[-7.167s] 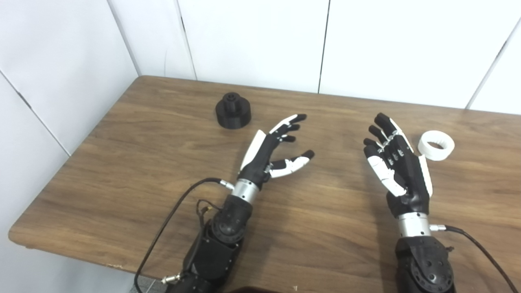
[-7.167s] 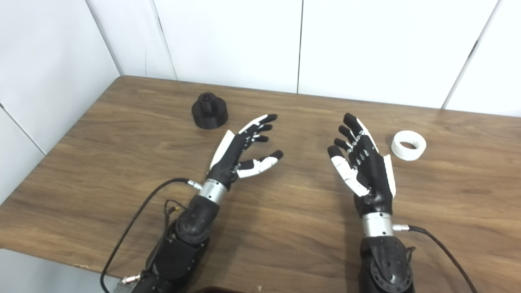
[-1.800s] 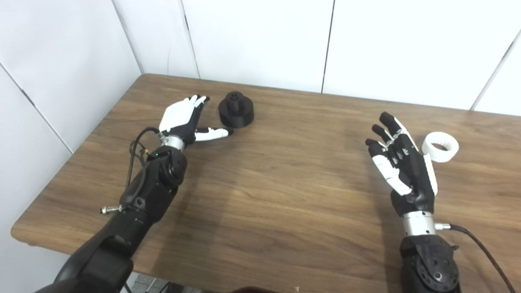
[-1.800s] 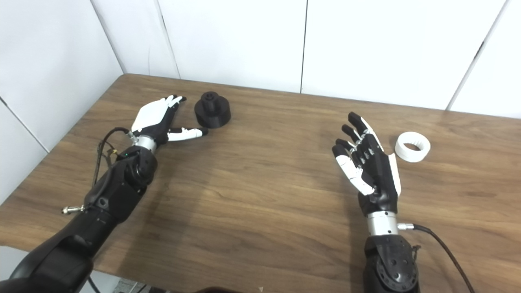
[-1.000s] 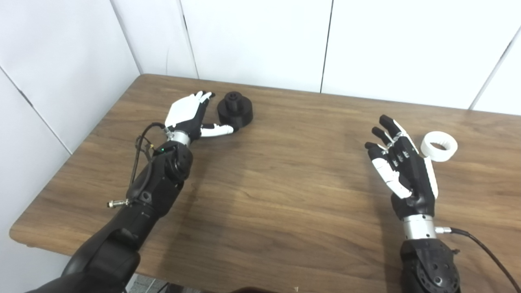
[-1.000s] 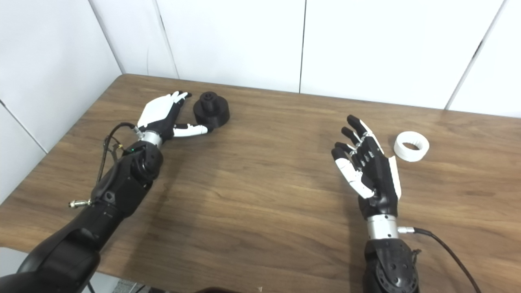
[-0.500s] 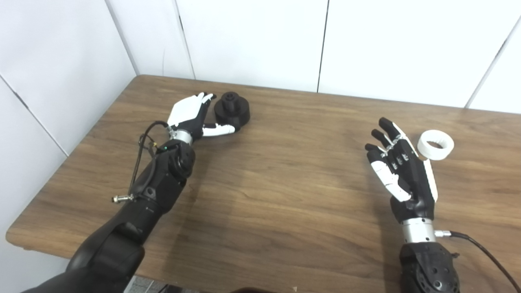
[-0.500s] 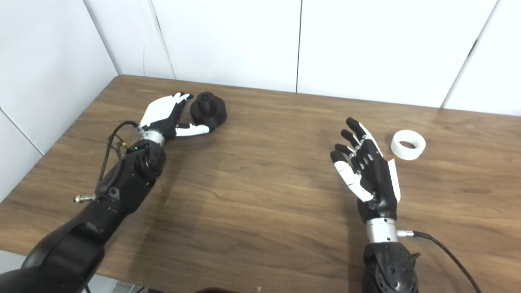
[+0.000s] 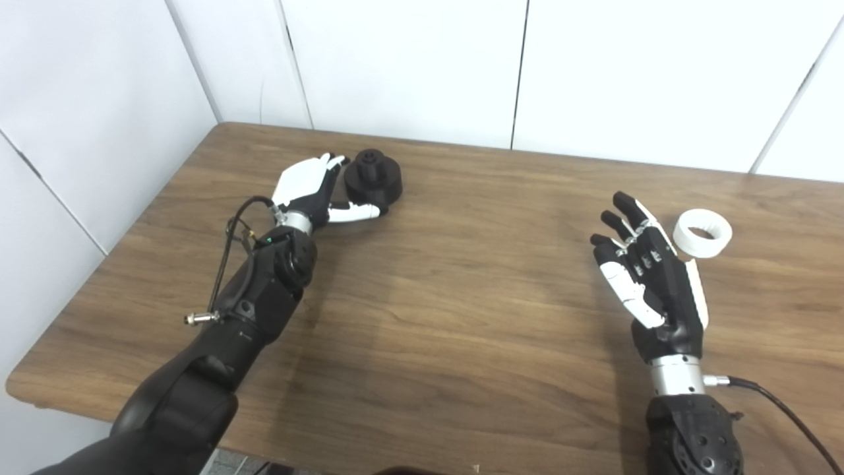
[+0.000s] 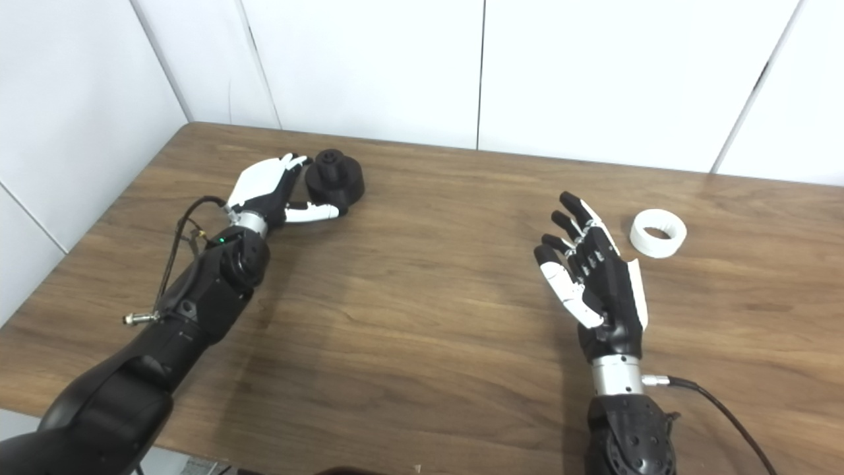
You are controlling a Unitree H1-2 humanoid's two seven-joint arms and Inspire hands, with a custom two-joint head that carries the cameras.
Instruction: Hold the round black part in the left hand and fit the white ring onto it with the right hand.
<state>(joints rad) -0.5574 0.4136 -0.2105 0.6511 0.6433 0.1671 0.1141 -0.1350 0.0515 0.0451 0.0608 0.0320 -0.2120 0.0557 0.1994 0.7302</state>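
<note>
Since the frame half a second back, my left hand [image 9: 304, 189] has pressed in closer to the round black plastic part [image 9: 373, 179]. Its thumb now runs along the near base of the part and its fingers [image 9: 328, 165] stand at the part's left side. They are still spread around it, not clamped, and the part sits flat on the brown wood-grain table [image 9: 448, 310], so I read the hand as open and the part as not yet held.

I can read no brand, label or writing on the part, the ring, the hands or the arms. A small green light shows on the left wrist.

The black part is a wide, low matte disc with a narrower round boss on top, and that boss has a hole in its centre. It sits toward the far left corner of the table.

The short white plastic ring [image 9: 702, 233] lies flat with its hole up on the right side of the table. It is just beyond my right hand [image 9: 649, 270] and apart from it. That hand hovers palm-up with fingers spread, holding nothing.
</note>
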